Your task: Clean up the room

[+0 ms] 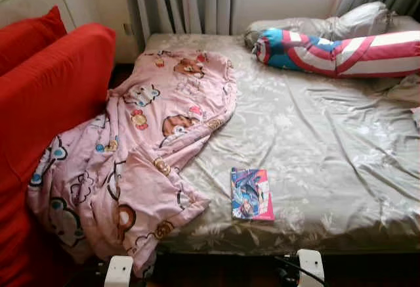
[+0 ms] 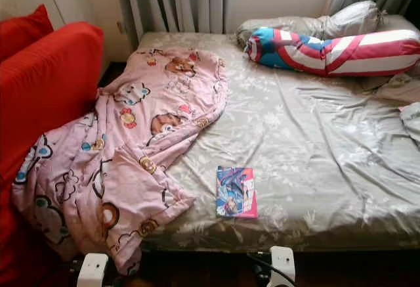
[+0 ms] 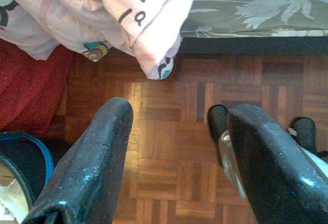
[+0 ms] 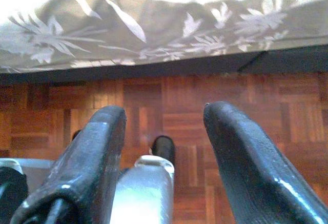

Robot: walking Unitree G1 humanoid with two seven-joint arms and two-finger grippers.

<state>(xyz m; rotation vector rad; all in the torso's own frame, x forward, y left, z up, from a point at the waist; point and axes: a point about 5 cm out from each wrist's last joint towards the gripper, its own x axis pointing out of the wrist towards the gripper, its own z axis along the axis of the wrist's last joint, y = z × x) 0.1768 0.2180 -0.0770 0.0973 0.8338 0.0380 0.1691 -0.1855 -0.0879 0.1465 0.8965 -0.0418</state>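
Observation:
A pink cartoon-print blanket (image 1: 144, 155) lies crumpled across the left side of the bed (image 1: 328, 155) and hangs over its front corner onto the red sofa. A small colourful book (image 1: 251, 194) lies flat on the grey floral sheet near the front edge. Both arms hang low in front of the bed. My left gripper (image 3: 179, 116) is open over the parquet floor, just below the blanket's hanging corner (image 3: 154, 55). My right gripper (image 4: 164, 114) is open too, over the floor below the sheet's edge (image 4: 154, 44). Neither holds anything.
A red, white and blue bolster (image 1: 341, 54) and grey pillows (image 1: 354, 21) lie at the head of the bed. A red sofa (image 1: 46, 83) stands close on the left. Curtains (image 1: 184, 1) hang behind. A blue-rimmed object (image 3: 31, 147) sits on the floor by the sofa.

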